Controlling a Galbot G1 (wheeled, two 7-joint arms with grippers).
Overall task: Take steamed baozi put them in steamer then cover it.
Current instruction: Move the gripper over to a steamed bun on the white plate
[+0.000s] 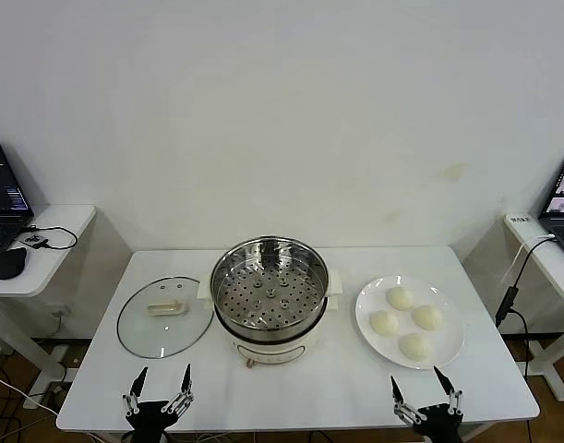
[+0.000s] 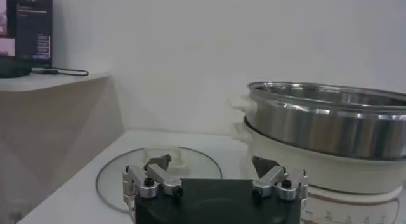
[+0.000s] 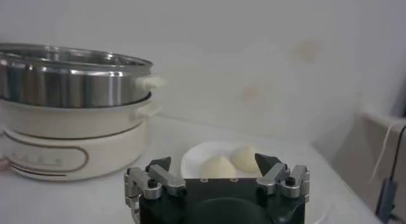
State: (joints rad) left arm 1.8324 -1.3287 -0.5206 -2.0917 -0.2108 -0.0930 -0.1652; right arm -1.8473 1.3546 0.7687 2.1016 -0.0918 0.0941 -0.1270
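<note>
Nothing moved yet: four steamed baozi (image 1: 407,322) lie on a white plate (image 1: 454,343) at the worktop's (image 1: 300,388) right, the steamer (image 1: 270,295) stands centre, the cover (image 1: 164,316) lies flat to its left. Left gripper (image 1: 160,386) and right gripper (image 1: 426,388) hover at the near edge, fingers spread wide, nothing held.

Risks: soft, smooth, domed buns could be dented or squeezed out by a hard pinch; packed close, a neighbour may be nudged off. The cover's glass is slick, its cream handle low and small, so a slip is likely. The steel rim is high; a bun could be clipped on it.
</note>
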